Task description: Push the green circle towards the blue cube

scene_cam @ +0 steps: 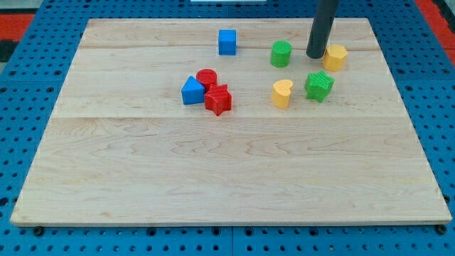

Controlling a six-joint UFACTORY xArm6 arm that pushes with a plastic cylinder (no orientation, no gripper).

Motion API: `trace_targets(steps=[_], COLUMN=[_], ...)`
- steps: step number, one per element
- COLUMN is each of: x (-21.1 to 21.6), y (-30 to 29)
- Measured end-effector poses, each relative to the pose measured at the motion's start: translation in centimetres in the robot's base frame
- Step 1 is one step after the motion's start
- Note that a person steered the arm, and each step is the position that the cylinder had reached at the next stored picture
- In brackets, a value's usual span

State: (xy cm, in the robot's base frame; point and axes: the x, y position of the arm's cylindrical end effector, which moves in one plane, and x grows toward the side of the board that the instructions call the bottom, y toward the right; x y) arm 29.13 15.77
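Observation:
The green circle (281,53) stands near the view's top, right of centre. The blue cube (227,42) stands to its left, slightly higher in the view, with a gap between them. My tip (316,55) rests on the board just right of the green circle, a short gap apart from it, and right next to the yellow block (335,57) on its right.
A green star-like block (319,86) and a yellow heart (282,93) lie below the tip. A blue triangle (191,92), red circle (207,77) and red star (218,100) cluster left of centre. The wooden board (213,178) sits on a blue pegboard.

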Motion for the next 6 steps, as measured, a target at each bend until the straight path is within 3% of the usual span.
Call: trace_targets(steps=[3, 6], x=[-0.7, -0.6], y=[-5.4, -3.3])
